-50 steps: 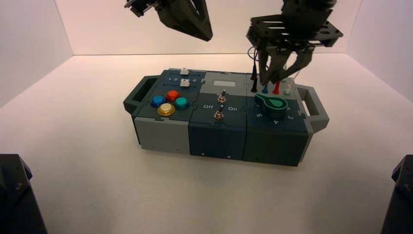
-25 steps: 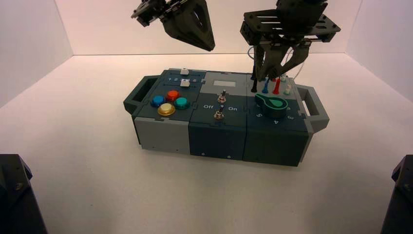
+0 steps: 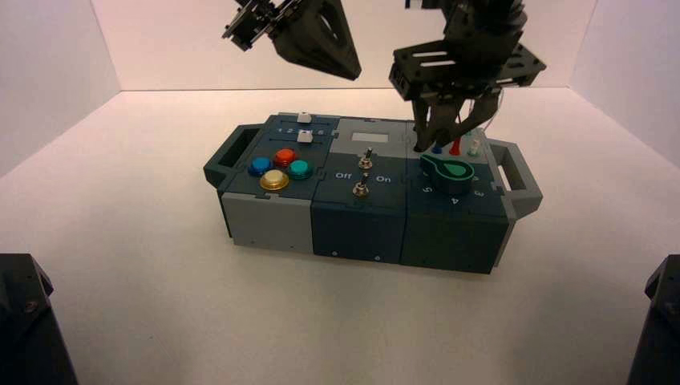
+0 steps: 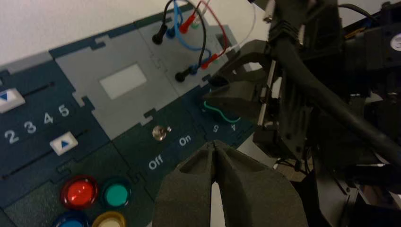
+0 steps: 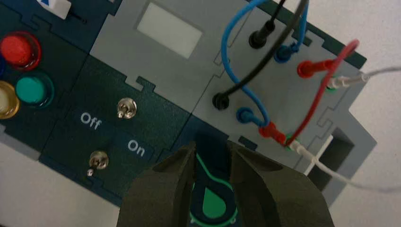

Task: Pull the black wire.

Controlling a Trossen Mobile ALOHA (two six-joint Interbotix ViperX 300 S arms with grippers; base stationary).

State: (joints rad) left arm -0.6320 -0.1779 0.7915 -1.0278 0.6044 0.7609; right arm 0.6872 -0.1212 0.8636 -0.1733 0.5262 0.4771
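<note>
The black wire (image 5: 265, 59) loops between two black plugs in the grey panel; the nearer plug (image 5: 221, 101) stands beside the blue one, the farther plug (image 5: 261, 37) at the panel's back. My right gripper (image 5: 212, 146) hangs open just above the green-marked knob (image 5: 210, 189), a short way in front of the nearer black plug and not touching it. From above, the right gripper (image 3: 439, 140) covers the row of plugs, with the black plug (image 3: 418, 147) at its left finger. My left gripper (image 4: 216, 145) is shut and empty, raised over the box's middle (image 3: 346, 70).
Blue (image 5: 226, 61), red (image 5: 326, 90) and white (image 5: 331, 172) wires arch close around the black one. Two toggle switches (image 5: 126, 107) sit by "Off" and "On". Coloured buttons (image 3: 278, 167) are on the box's left and a side handle (image 3: 513, 168) on its right.
My right gripper has moved left and lower over the plug row, toward the black plug. The left gripper has drifted slightly right, still raised.
</note>
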